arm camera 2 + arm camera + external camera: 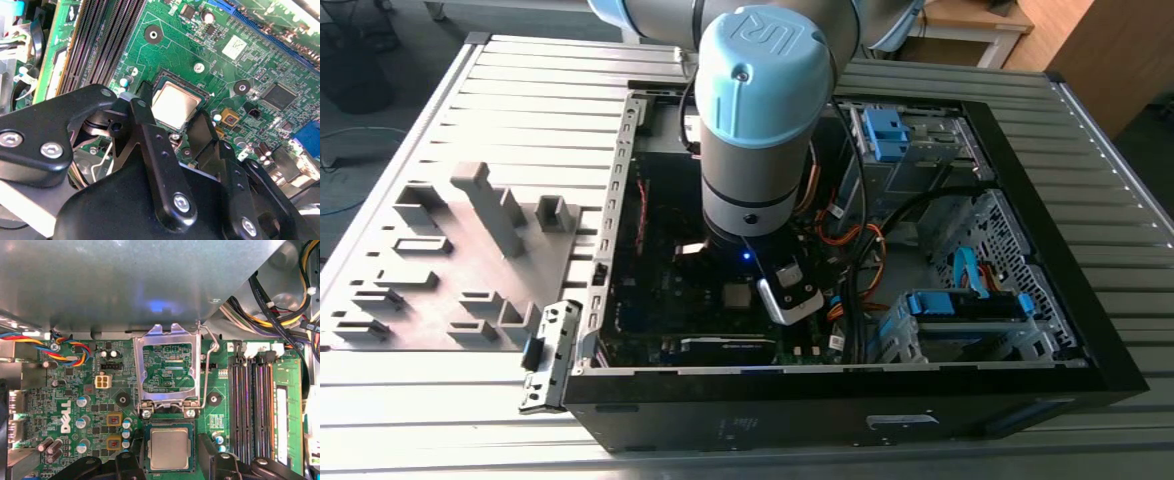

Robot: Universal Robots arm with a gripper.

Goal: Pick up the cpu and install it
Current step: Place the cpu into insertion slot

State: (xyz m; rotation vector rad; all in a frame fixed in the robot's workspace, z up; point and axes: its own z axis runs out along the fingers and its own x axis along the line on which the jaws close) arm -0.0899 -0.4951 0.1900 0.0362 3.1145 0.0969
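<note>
The cpu (pixel 169 449) is a small silver square lying flat in its socket on the green motherboard (pixel 75 405); it also shows in the second wrist view (pixel 175 105) and as a pale square under the arm (pixel 736 293). My gripper (pixel 170 460) hangs just above it, open, with one black finger (pixel 131 462) on each side of the socket and a gap to the chip's edges. The fingers (pixel 146 112) straddle the chip without touching it. The socket's metal load plate (pixel 167 365) stands flipped open, with its wire lever (pixel 207 370) raised.
The open computer case (pixel 1067 385) lies on a slatted metal table (pixel 520 100). Black memory slots (pixel 250 405) run beside the socket. Orange and black cables (pixel 854 240) and blue-tabbed drive cages (pixel 961 310) fill the exterior view's right. A grey fixture tray (pixel 454 250) sits at its left.
</note>
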